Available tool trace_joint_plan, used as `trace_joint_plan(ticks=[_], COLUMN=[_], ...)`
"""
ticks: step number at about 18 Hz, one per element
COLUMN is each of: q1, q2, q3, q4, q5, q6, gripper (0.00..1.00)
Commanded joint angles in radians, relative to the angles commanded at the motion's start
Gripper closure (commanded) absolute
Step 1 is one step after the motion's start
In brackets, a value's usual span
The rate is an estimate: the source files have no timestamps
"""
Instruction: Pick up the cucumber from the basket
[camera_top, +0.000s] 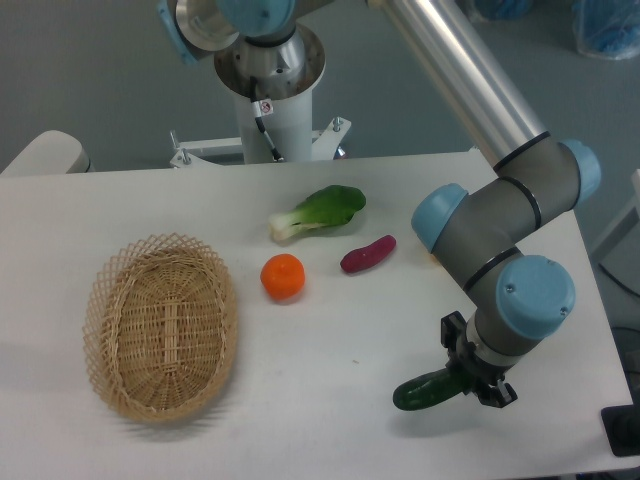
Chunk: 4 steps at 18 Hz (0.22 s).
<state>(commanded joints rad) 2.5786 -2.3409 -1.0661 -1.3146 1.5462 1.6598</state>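
Table (330, 400): white, flat, matte. Basket (160, 325): oval tan wicker, open scalloped rim, nothing inside. Cucumber (425, 390): dark green, smooth, slightly curved, well apart from basket at near right of table, one end clamped in gripper (478, 383). Jaws closed on cucumber; fingertips hard to make out. Step: pick seemingly done, cucumber out of basket, low over table. Next: keep firm grip, slippery skin.

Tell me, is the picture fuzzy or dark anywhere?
In the camera view, light is even and soft; the basket throws a faint shadow on the white table. The cucumber in the gripper looks slightly soft, but nothing is badly blurred.
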Motion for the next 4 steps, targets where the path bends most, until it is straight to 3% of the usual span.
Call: trace_joint_plan(ticks=[4], q1=[-0.002], q2=[0.003], q3=[-0.009], q4=[0.002], q5=[-0.002], q6=[-0.002], gripper=[0.73])
